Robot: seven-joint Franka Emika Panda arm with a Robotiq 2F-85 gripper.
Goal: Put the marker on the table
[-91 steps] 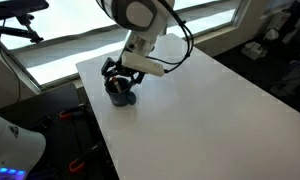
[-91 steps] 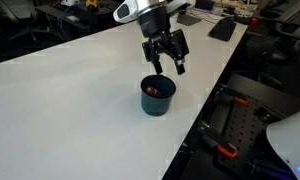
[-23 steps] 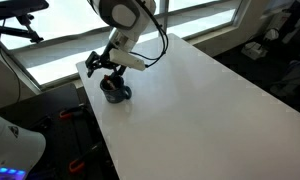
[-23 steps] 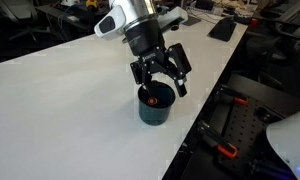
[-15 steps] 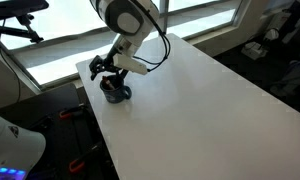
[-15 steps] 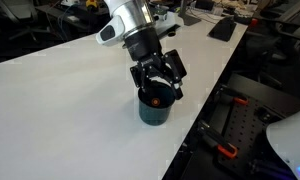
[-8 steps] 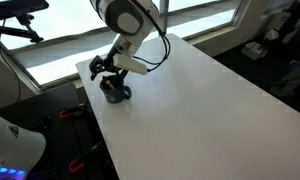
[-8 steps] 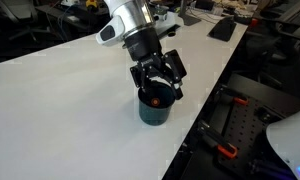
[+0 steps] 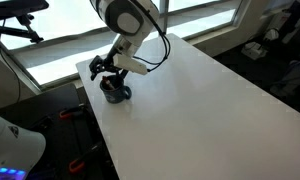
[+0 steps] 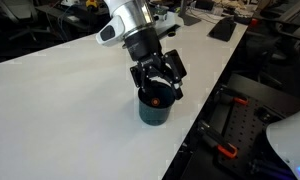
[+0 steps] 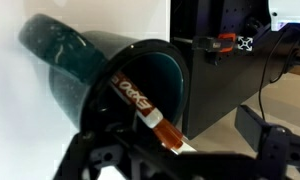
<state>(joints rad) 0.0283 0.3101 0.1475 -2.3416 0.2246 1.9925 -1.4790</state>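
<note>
One marker (image 11: 142, 102) leans inside the dark cup (image 10: 155, 110) near the white table's (image 10: 60, 115) edge, its upper end between the spread jaws of the gripper (image 10: 158, 86), which has dropped to the rim and paused, so closing on it looks next.

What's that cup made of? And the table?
The cup looks like glazed ceramic or hard plastic: dark teal, glossy, with bright highlights on its wall. The table looks like smooth white laminate, faintly shiny. I can't be sure of either.
</note>
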